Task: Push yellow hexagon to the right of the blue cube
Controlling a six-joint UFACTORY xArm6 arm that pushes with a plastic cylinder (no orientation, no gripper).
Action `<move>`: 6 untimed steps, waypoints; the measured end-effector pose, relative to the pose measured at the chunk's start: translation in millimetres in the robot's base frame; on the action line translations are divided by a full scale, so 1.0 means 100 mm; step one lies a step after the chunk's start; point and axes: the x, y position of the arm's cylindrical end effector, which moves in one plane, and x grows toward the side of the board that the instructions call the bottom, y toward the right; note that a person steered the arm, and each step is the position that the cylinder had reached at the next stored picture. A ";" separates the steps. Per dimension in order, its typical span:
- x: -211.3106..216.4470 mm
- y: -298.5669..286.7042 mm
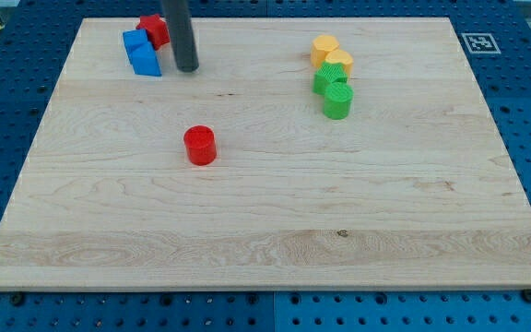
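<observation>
The red cylinder [199,146] sits closest to the camera, alone on the wooden board [265,240], a bit left of the middle.

At the upper left of the frame, two blue blocks touch each other: the blue cube [146,61] and a blue triangle just below it. A red block [156,29] touches them from behind; its shape is hard to make out. Just right of the blue triangle stands the dark rod. Its tip [186,69] rests on the board, near the triangle but apart from it. The rod has nothing to open or close, and it holds nothing.

Well to the right, in the upper right part, four blocks make a tight bunch. The yellow hexagon [324,47] is at the top, then a yellow heart [339,63], a green block [325,80] and a green cylinder [337,100].
</observation>
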 end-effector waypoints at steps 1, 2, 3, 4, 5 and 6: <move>-0.34 -0.15; -0.56 -0.51; -0.73 -0.79; -0.93 -0.57; -0.94 -0.38; -0.94 -0.14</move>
